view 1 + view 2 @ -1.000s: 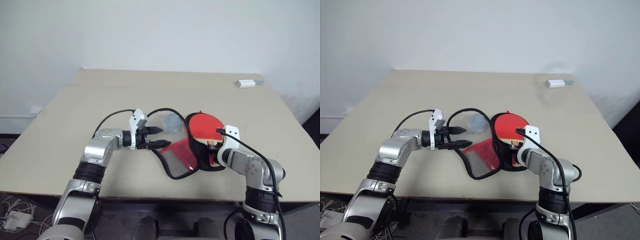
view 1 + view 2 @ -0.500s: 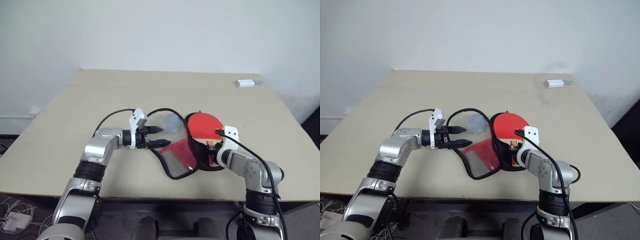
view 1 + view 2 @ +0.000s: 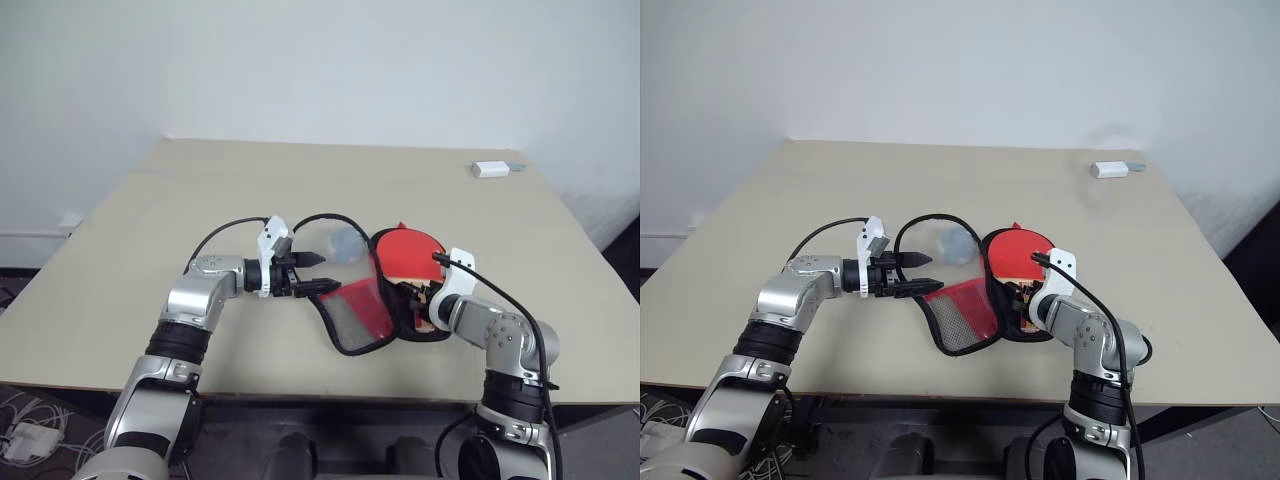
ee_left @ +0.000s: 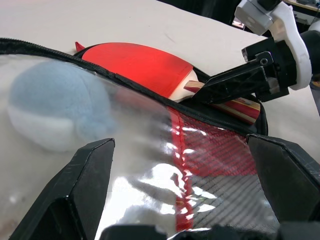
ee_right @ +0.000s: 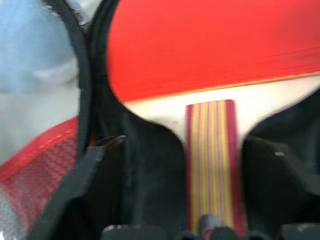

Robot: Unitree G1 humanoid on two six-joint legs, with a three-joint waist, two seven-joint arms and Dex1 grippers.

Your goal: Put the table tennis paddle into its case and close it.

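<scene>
A beige rectangular tabletop carries the task objects near its front edge. The table tennis paddle, with a round red rubber face and a light wooden handle bearing a dark red and yellow stripe, lies inside the lower half of the case, a paddle-shaped soft fabric pouch with a red outside, black lining and black zip rim. The case is unzipped and stands open; its upper flap, with a black mesh panel over red fabric, is folded out to the robot's left of the paddle.

The left gripper is level and points to the robot's right, its two black fingers spread apart, one farther back and one nearer the front, both over the flap, holding nothing. In the left wrist view a shiny transparent film lies between these fingers.

The right gripper sits over the handle end of the paddle; in the right wrist view its black fingers stand released on either side of the striped handle, apart from it.

A small pale blue and white plush object rests within the flap's rim, seen through its clear film. A small white box-shaped object lies far back on the right.
</scene>
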